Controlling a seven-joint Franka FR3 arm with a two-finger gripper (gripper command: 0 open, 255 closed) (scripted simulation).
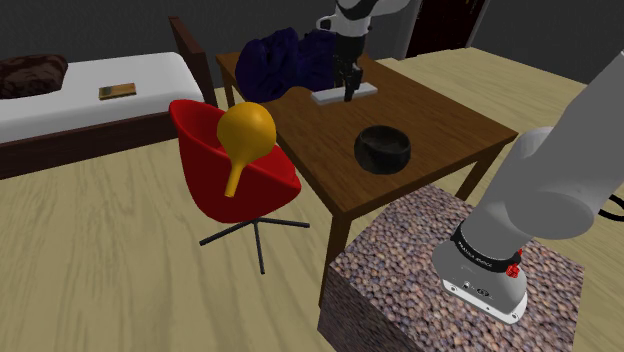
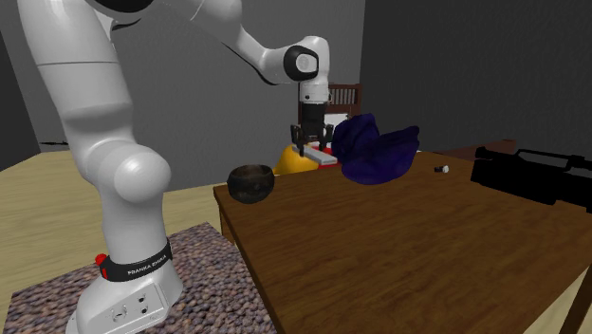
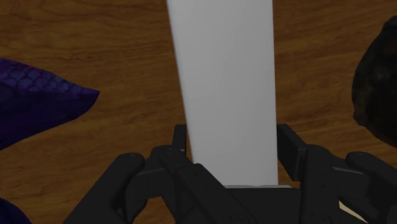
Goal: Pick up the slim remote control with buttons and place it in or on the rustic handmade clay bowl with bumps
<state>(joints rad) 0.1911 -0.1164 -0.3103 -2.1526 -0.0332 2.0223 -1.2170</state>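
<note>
End effector [image 3: 232, 137] closed on remote [image 3: 222, 70], at/just above table [image 1: 430, 120] far end by blue cloth [image 1: 285, 55]. Grasp looks done; lift, carry & drop in bowl [image 1: 382, 149] still to do.

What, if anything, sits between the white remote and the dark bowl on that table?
Nothing visible does. Only bare brown table lies between the remote and the bowl. The purple cloth lies beside the remote on the side away from the bowl, and the claw is right at the remote.
</note>
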